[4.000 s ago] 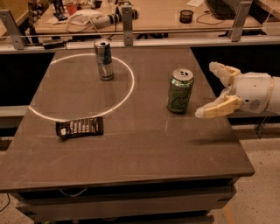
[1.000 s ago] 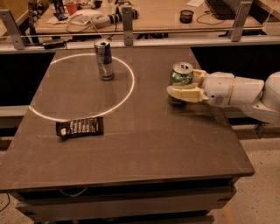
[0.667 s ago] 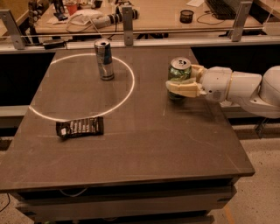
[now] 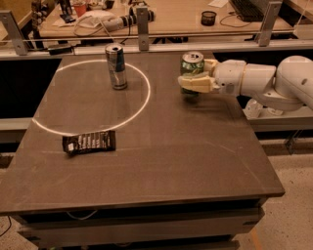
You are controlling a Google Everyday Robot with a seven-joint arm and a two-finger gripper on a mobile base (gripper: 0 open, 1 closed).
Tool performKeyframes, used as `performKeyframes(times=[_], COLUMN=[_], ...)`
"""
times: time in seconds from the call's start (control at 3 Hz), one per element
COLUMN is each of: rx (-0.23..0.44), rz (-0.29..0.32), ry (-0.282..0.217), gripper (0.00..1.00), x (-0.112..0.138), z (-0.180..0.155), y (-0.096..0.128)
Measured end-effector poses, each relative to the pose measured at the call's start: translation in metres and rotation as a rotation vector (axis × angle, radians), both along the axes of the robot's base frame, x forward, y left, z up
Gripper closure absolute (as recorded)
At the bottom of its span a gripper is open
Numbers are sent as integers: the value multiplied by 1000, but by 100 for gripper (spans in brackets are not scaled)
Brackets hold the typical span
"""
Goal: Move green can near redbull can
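The green can (image 4: 191, 65) with a silver top is held upright in my gripper (image 4: 194, 78) at the right side of the dark table (image 4: 146, 146), lifted slightly off the surface. The cream fingers (image 4: 195, 84) wrap around its lower half. The redbull can (image 4: 116, 66), slim, silver and blue, stands upright at the far left-centre of the table, inside a white circle. The two cans are a little under half the table's width apart.
A dark snack packet (image 4: 89, 142) lies on the table's left front part. A white circle line (image 4: 142, 102) is drawn on the table. Metal posts (image 4: 142, 27) and a rail stand behind the far edge, with a cluttered desk (image 4: 171, 14) beyond.
My gripper closed on the green can, raised it a little, and moved it toward the far edge and slightly left. The redbull can and packet have not moved.
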State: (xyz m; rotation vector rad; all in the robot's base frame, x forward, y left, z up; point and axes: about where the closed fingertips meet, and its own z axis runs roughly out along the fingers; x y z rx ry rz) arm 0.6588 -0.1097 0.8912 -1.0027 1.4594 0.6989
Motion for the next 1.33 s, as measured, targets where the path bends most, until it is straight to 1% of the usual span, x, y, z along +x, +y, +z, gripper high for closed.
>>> performKeyframes(times=[0.33, 0.67, 1.0, 1.33], rx=[27, 55, 79, 88], rz=[5, 21, 34, 65], ry=[29, 45, 43, 40], gripper=[100, 100, 100, 100], x=[30, 53, 63, 66], z=[2, 5, 3, -12], y=[24, 58, 89, 112])
